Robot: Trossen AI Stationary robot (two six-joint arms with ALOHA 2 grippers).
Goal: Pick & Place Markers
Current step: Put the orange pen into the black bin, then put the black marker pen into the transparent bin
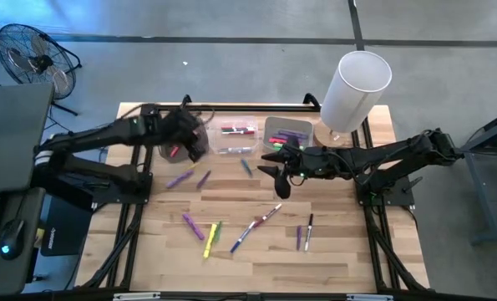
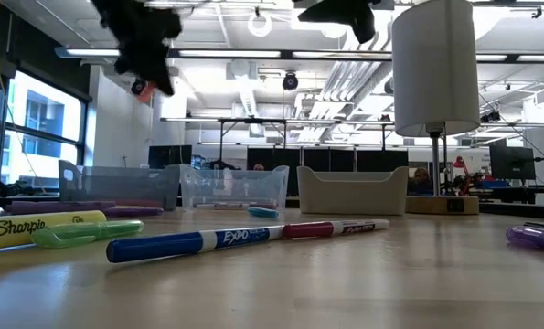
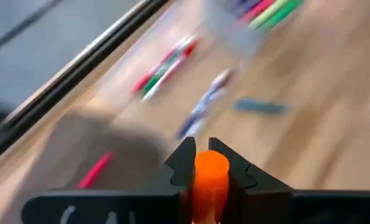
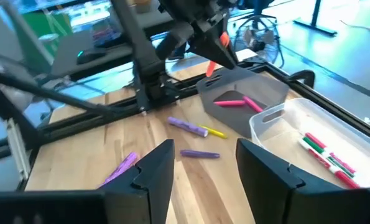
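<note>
Holding orange marker [image 3: 210, 177] in clamped left gripper [image 3: 210, 163] above grey bin [image 4: 244, 99]; right gripper [image 4: 204, 163] spread wide, empty, over table centre. Releasing off-centre risks marker bouncing off rim.

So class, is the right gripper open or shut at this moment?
Open. In its wrist view the right gripper has its two dark fingers standing apart with nothing between them, the table and a purple marker on it showing through.

Grey concrete floor [image 1: 231, 21] surrounded the table; a standing fan [image 1: 32, 58] stood at one corner. Ceiling lights [image 2: 261, 25] glowed overhead, windows [image 2: 34, 128] at one side.
</note>
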